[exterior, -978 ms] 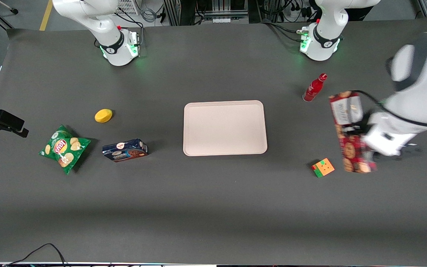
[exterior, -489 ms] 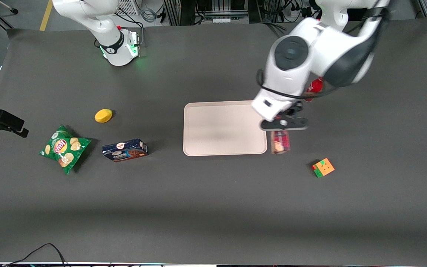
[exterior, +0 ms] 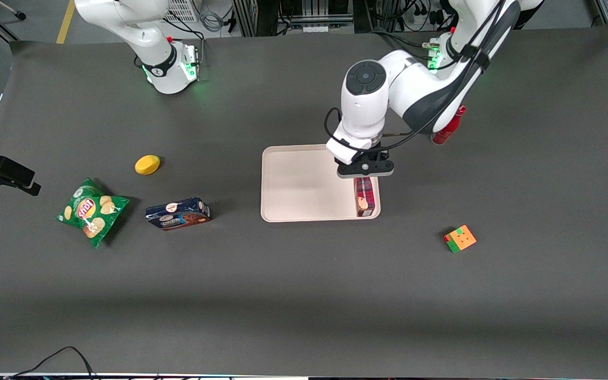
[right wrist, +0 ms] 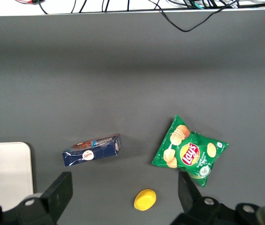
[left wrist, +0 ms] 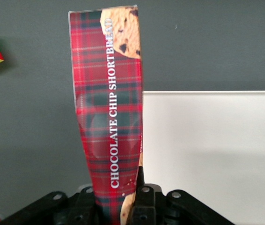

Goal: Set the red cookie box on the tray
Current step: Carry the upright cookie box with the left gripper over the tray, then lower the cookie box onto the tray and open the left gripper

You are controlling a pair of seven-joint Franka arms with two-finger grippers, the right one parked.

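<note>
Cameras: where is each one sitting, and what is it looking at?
Front view: high over the table, looking down at the tray; both arms show, the claw shut on the red cookie box.
Left wrist view: on the working arm, looking along the red cookie box; claw shows.
Right wrist view: on the parked arm, looking down at the chip bag; its own fingers show.
Shared: all three see the tray.

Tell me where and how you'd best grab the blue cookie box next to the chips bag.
Judging by its pose, take the blue cookie box from above, fingers closing across its short width near mid-length. It lies flat and long with bare table around it. The gripper is busy for now, shut on the red cookie box over the tray.
</note>
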